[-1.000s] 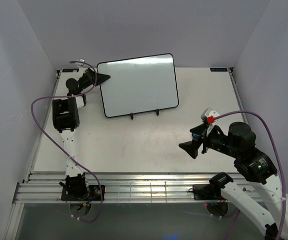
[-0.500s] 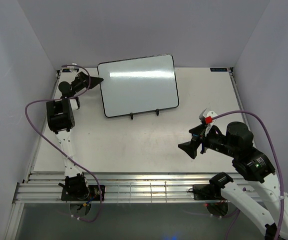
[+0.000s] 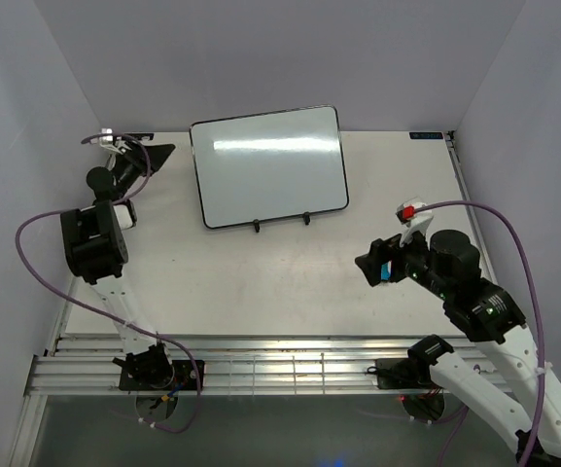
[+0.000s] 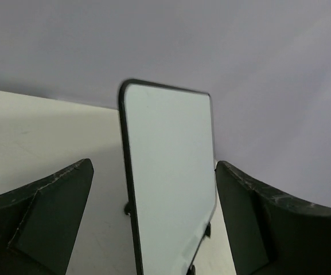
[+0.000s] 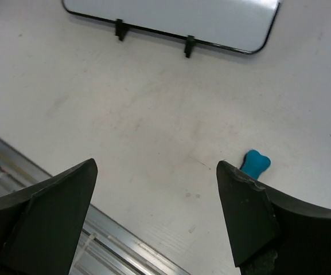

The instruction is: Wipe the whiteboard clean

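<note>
The whiteboard (image 3: 270, 165) stands tilted on its wire stand at the back middle of the table, and its face shows no writing. My left gripper (image 3: 163, 150) is open and empty, a short way left of the board's left edge. In the left wrist view the whiteboard (image 4: 171, 172) appears nearly edge-on beyond the left gripper (image 4: 154, 163). My right gripper (image 3: 375, 265) hangs open and empty over the table's right side. A small blue eraser (image 5: 255, 163) lies on the table beside the right gripper (image 5: 156, 164), partly behind its right finger.
The board's black stand feet (image 3: 257, 227) rest on the white table (image 3: 261, 272). Aluminium rails (image 3: 261, 368) run along the near edge. Purple cables loop off both arms. Enclosure walls rise close at the left, right and back.
My left gripper has opened and drawn back leftward from the whiteboard's left edge. The right gripper has turned to point more downward.
</note>
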`<state>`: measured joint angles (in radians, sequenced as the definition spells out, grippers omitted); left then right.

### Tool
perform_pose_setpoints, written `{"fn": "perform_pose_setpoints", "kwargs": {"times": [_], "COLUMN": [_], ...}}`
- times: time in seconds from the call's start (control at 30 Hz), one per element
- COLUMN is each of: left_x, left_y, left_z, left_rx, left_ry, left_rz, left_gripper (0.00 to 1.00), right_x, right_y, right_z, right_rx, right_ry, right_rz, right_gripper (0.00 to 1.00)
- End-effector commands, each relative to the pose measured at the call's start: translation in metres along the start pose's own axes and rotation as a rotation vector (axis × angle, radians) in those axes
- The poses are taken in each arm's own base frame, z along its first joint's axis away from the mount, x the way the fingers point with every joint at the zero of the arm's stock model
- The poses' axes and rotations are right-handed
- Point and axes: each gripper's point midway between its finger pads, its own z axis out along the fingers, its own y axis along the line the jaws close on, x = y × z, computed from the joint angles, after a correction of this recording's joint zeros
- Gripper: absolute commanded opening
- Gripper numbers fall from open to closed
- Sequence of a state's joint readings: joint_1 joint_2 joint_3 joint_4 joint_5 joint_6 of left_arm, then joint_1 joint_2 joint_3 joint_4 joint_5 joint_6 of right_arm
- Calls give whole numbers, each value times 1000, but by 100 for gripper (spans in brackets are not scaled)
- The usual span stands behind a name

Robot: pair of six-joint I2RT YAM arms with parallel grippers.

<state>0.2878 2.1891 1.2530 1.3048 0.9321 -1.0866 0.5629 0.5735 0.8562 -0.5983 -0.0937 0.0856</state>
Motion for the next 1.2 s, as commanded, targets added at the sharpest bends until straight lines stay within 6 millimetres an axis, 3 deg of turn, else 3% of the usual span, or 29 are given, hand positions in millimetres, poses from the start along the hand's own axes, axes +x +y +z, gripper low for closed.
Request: {"fn": "perform_pose_setpoints", "kwargs": {"times": [0.0, 0.07, 0.17, 0.2, 0.27, 0.3, 0.33, 0.4, 0.5, 0.57, 0.7, 0.77, 0.87, 0.93, 1.17], "left_x": [-71, -74, -66, -52, -40, -20, -12, 14, 34, 38, 44, 49, 55, 48, 53], "left_y": [-32, -28, -33, -38, -64, -77, -97, -120, -135, -152, -174, -178, -202, -220, -214], "left_z": [-13, -20, -34, -49, -52, -55, -69, -76, -124, -155, -188, -194, -192, -190, -194], "left_rx": [-185, -336, -662, -857, -919, -920, -902, -846, -909, -922, -929, -934, -831, -785, -815], "left_ry": [-237, -235, -202, -151, -107, -53, -62, -15, 16, -2, 39, 85, 115, 107, 124], "left_rz": [126, 156, 105, 156, 235, 240, 232, 237, 305, 356, 481, 525, 541, 557, 566], "left_gripper": [98, 98, 98, 98, 98, 98, 98, 98, 98, 98, 98, 98, 98, 98, 98], "right_x": [-9, -7, -11, -11, -22, -24, -27, -28, -23, -19, -11, -10, -5, -4, 5], "right_y": [-51, -72, -86, -87, -91, -92, -92, -95, -103, -104, -99, -95, -92, -92, -107], "right_z": [6, 6, -1, -6, -17, -19, -25, -32, -45, -54, -60, -63, -64, -65, -65], "right_rx": [310, 439, 549, 567, 592, 596, 590, 607, 664, 685, 656, 628, 601, 601, 681], "right_ry": [-50, -51, -54, -45, -97, -116, -151, -166, -134, -100, -109, -147, -177, -181, -173], "right_rz": [128, 172, 229, 240, 243, 229, 215, 172, 144, 139, 147, 157, 155, 145, 103], "right_gripper": [90, 90, 90, 90, 90, 90, 90, 90, 90, 90, 90, 90, 90, 90, 90]}}
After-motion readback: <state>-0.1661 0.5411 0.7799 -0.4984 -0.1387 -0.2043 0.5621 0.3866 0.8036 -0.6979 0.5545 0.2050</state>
